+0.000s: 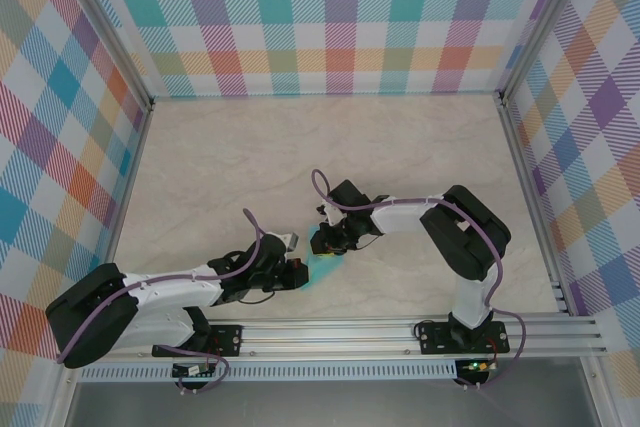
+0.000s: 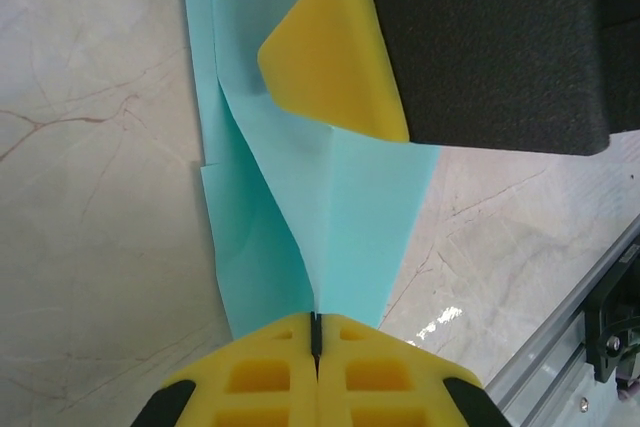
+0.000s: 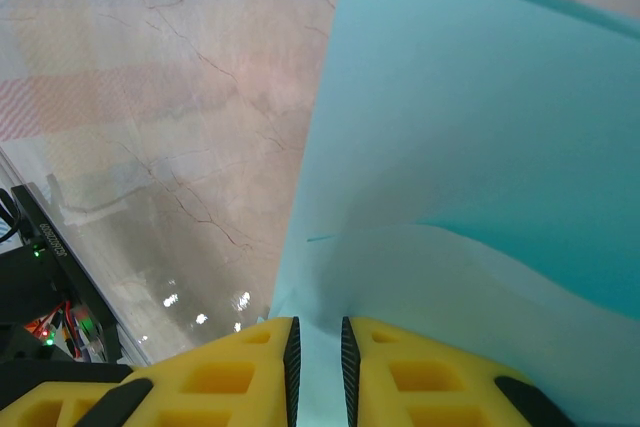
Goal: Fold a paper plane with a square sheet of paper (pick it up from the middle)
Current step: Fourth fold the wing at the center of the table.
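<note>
**Left gripper** (image 2: 315, 332): yellow fingers pressed together with no gap. The near tip of the sheet of paper (image 2: 360, 227) runs into the seam between them and is pinched there.

**Right gripper** (image 3: 317, 335): yellow fingers stand a narrow slit apart. The slit is filled by light-teal paper, which is not clamped, at the sheet's far end. In the left wrist view one of its yellow fingers lies on top of the paper, with the black body of the gripper just to the right.

**Sheet of paper**: light teal, plain, and folded into a narrower shape. Creases run lengthwise and overlapping flaps show along the left edge. It extends between the two grippers. Seen from above, it sits near the middle of the scene, close to the near edge, with the left gripper at its near-left and the right gripper at its far-right. Whether its underside touches the surface (image 1: 250, 157) cannot be told.

**Surface**: pale marble pattern with thin veins.

**Aluminium rail** (image 1: 400, 332): runs along the near edge and carries both arm bases.

**Cables** (image 1: 255, 232): purple, looped along each arm.

**Walls** (image 1: 330, 17): pastel plaid, enclosing the left, far and right sides.
</note>
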### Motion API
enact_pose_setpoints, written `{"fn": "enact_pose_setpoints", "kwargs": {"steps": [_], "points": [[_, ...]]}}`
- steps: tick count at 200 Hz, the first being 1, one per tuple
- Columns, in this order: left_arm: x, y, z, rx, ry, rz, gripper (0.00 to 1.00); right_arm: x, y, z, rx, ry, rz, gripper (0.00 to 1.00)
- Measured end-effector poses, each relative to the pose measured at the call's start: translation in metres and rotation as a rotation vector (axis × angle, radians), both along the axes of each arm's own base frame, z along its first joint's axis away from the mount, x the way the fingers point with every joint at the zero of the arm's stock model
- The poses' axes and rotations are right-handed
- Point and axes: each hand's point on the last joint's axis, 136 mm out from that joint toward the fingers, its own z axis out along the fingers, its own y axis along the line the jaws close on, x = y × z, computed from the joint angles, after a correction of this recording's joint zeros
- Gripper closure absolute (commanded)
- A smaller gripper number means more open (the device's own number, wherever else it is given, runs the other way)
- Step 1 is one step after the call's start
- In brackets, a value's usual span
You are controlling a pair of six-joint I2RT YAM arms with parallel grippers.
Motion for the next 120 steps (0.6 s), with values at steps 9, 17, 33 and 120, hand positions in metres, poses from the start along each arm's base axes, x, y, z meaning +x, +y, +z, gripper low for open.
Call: {"fn": "enact_pose_setpoints", "kwargs": {"steps": [9,17,33,120], "points": [[-0.001,0.001,-0.001,0.0,0.001,-0.002,1.0,0.0,0.0,0.0,-0.001,0.001,0.0,0.79],[-0.002,0.002,-0.003,0.0,0.001,-0.002,1.0,0.0,0.0,0.0,-0.002,0.003,0.001,0.79],[-0.005,0.005,-0.01,0.012,0.011,-0.006,1.0,-0.002,0.0,0.0,-0.002,0.011,0.004,0.78],[-0.007,0.0,-0.021,0.042,0.061,-0.029,1.0,-0.004,0.0,0.0,-0.006,0.023,0.009,0.79]]}}
